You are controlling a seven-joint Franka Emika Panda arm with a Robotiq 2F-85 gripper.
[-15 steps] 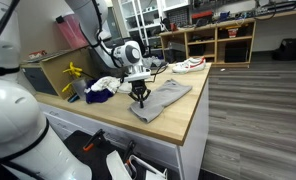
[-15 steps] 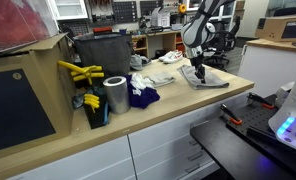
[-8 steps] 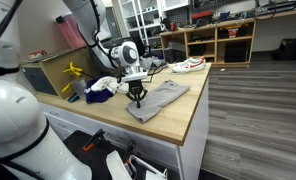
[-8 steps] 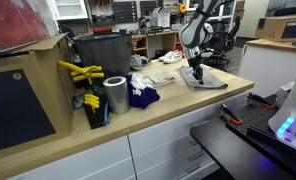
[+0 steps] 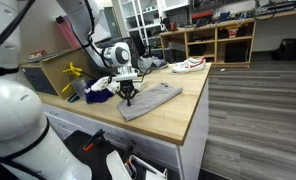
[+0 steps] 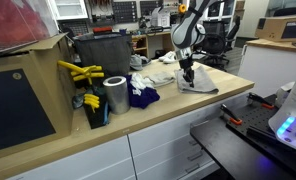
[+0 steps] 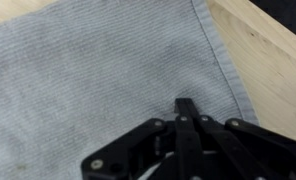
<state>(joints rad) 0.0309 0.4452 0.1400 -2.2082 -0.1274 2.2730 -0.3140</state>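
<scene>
A grey ribbed cloth (image 5: 156, 98) (image 6: 202, 84) lies flat on the wooden counter (image 5: 183, 120). My gripper (image 5: 128, 99) (image 6: 188, 78) points down at a slant onto the cloth's edge nearest the clutter. In the wrist view the cloth (image 7: 88, 70) fills most of the picture, with its hem running along the bare wood at the right. The gripper (image 7: 185, 106) is shut, its fingers together with their tip pinching the fabric. Whether a fold is caught between them is hidden by the fingers.
A white sneaker (image 5: 188, 65) (image 6: 171, 56) lies beyond the cloth. A white rag (image 5: 104, 84) and a dark blue cloth (image 6: 141, 97) sit beside the gripper. A silver can (image 6: 115, 95), yellow clamps (image 6: 80, 72) and a dark bin (image 6: 101, 55) stand further along. The counter edge (image 5: 193, 135) is close.
The gripper has slid toward the clutter of rags, and the grey cloth has shifted along with it, its near corner dragged the same way.
</scene>
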